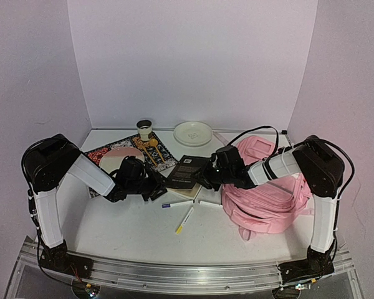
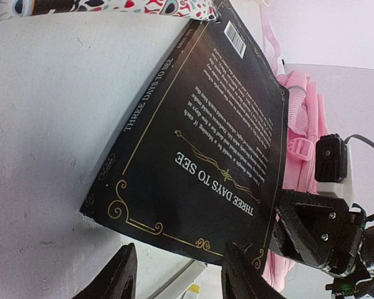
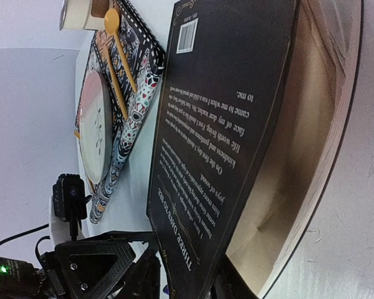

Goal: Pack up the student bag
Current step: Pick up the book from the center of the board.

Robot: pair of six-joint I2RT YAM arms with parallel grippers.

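Student bag (image 1: 271, 199): pink and soft, slumped by the right edge of the bench, toward the front. Whether its main zip is open cannot be told.
Book (image 1: 187, 171): black paperback, back cover up, at mid-bench just left of the bag and between the two grippers. Its bag-side edge is tilted up, with pale pages showing under the cover.
Left gripper (image 2: 177, 277): fingers spread with nothing between them. The book's near edge lies just ahead of the tips.
Right gripper (image 3: 188, 281): one finger sits on each side of the book's raised edge. Whether they have closed firmly cannot be told.
Pens (image 1: 176, 204): three lie loose just in front of the book, toward the front-middle.
Step in hand: probably raising the book's back cover to open it.
Doing it well: grip the cover alone, not the book's full thickness, so it opens. The free left gripper can steady the opposite edge.
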